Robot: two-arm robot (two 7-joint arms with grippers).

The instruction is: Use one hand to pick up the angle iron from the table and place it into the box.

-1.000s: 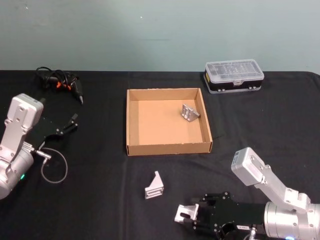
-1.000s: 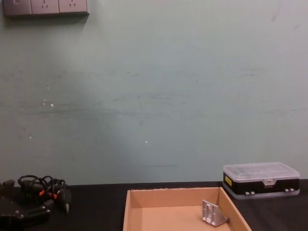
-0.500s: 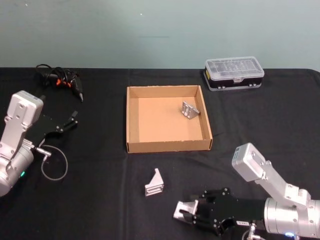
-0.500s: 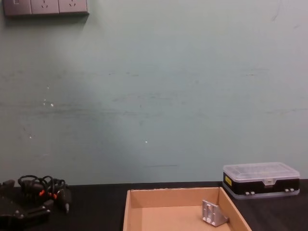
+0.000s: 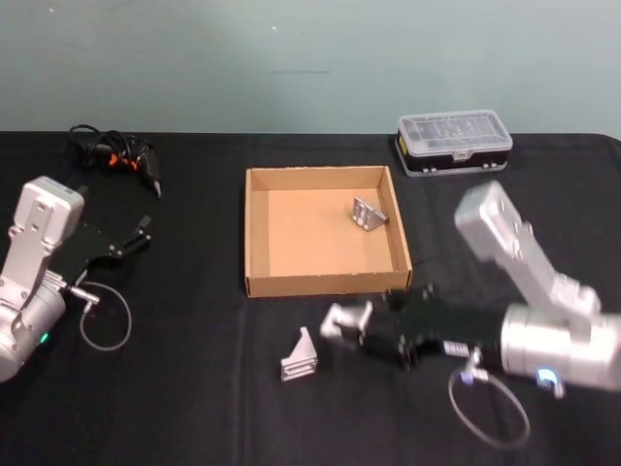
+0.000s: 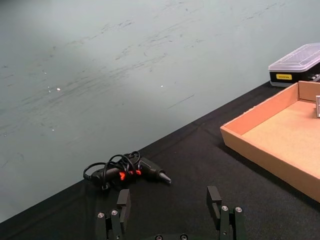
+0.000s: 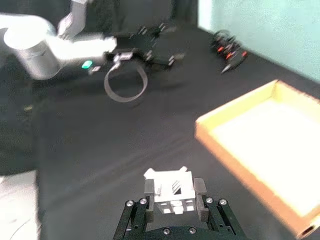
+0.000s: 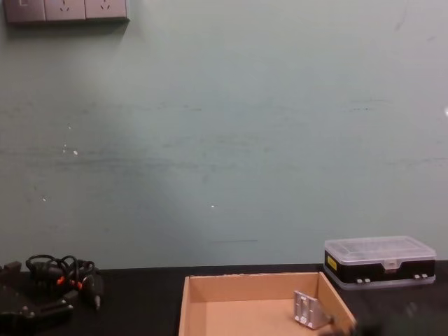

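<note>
Right gripper [image 5: 353, 325] jaws clamp an angle iron [image 5: 340, 316] over the tabletop [image 5: 194, 388], just 6 o'clock of the box [image 5: 320, 285]. Second angle iron [image 5: 301, 359] lies on the tabletop at the gripper's 8 o'clock. Third angle iron [image 5: 369, 214] sits in the box. Left gripper [image 5: 131, 243] is at 9 o'clock, jaws wide.

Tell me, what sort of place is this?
Likely a robotics test lab: at a black table, the robot's right claw holds an angle iron near a cardboard box, its left claw sits idle at the table's left, wall sockets behind.
</note>
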